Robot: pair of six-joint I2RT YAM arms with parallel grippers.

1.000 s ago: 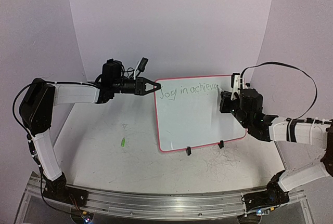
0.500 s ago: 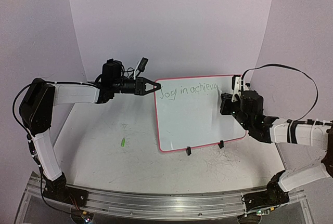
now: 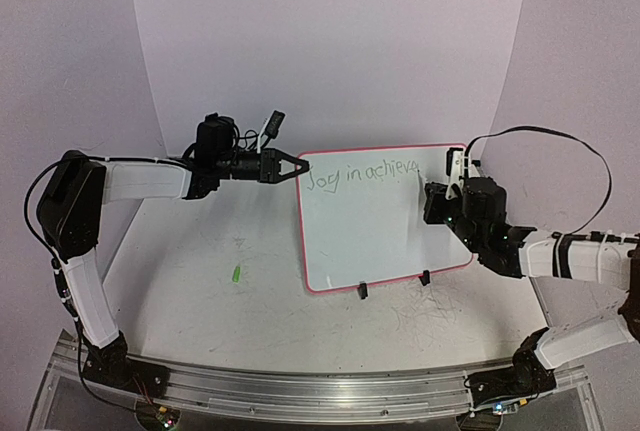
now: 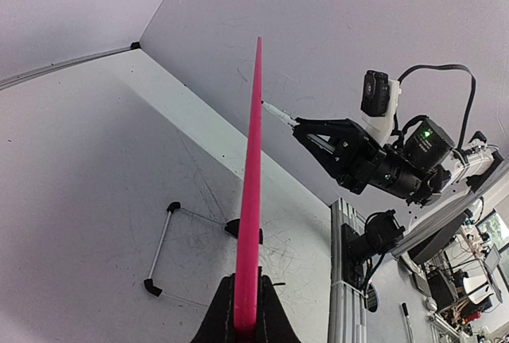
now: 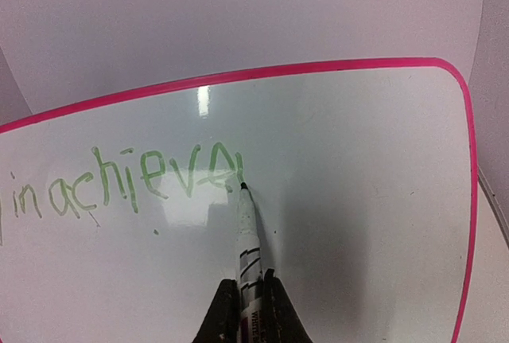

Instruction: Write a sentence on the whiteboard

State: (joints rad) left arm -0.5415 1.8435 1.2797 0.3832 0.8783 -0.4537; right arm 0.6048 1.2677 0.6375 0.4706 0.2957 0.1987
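The whiteboard (image 3: 380,236) stands tilted on two clip feet (image 3: 362,291) mid-bench (image 3: 200,281), between the arms. Its long axis runs left to right and its written face leans up toward the near side. It looks light and stiff, with a glossy, slippery face, so the thin pink rim is the place to hold it. The left tool (image 4: 246,311) is clamped on that rim at the top left corner. The right tool (image 5: 246,311) is closed on a slim marker (image 5: 248,239). The marker points up the board, its tip touching just after "achieve" in the green sentence (image 5: 127,188).
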